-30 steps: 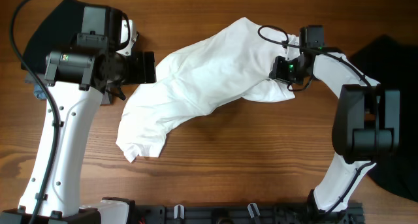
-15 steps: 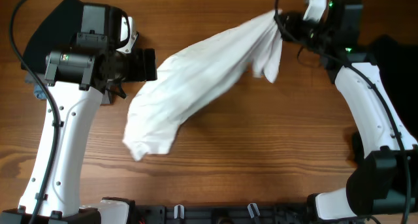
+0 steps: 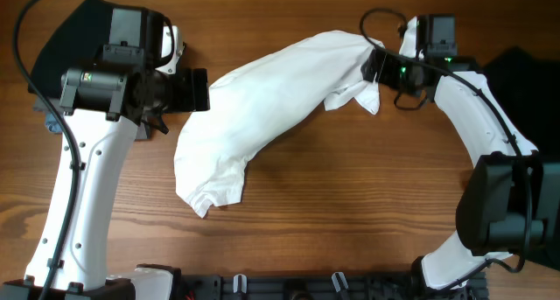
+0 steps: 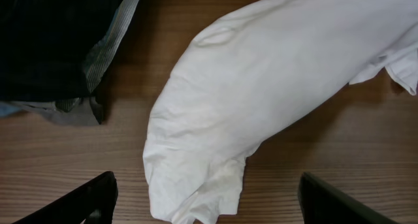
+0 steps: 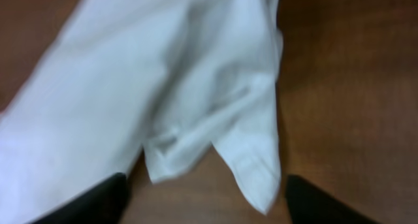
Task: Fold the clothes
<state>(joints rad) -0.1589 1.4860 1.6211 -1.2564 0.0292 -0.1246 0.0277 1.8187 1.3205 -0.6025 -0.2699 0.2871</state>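
The white T-shirt (image 3: 262, 99) lies bunched in a diagonal band across the table, from a low end (image 3: 206, 191) up to the far right. My right gripper (image 3: 374, 66) sits at that far right end, open. In the right wrist view its gripper (image 5: 206, 185) has its fingers wide apart, with a loose sleeve (image 5: 251, 152) hanging just ahead of them, unclamped. My left gripper (image 3: 197, 88) stands open at the shirt's left side. Seen from the left wrist, the gripper (image 4: 207, 185) spans the shirt's crumpled lower end (image 4: 196, 185) without gripping it. A black garment (image 4: 52, 34) lies at the left.
A dark garment (image 3: 61, 29) lies under the left arm at the far left, and another dark cloth (image 3: 525, 81) lies along the right edge. A black rail (image 3: 306, 287) runs along the table's front edge. Bare wood (image 3: 350, 186) shows in front of the shirt.
My right gripper has opened and let go of the shirt's end, which dropped back toward the table. The right arm rose, then came partway down. The left arm stayed put.
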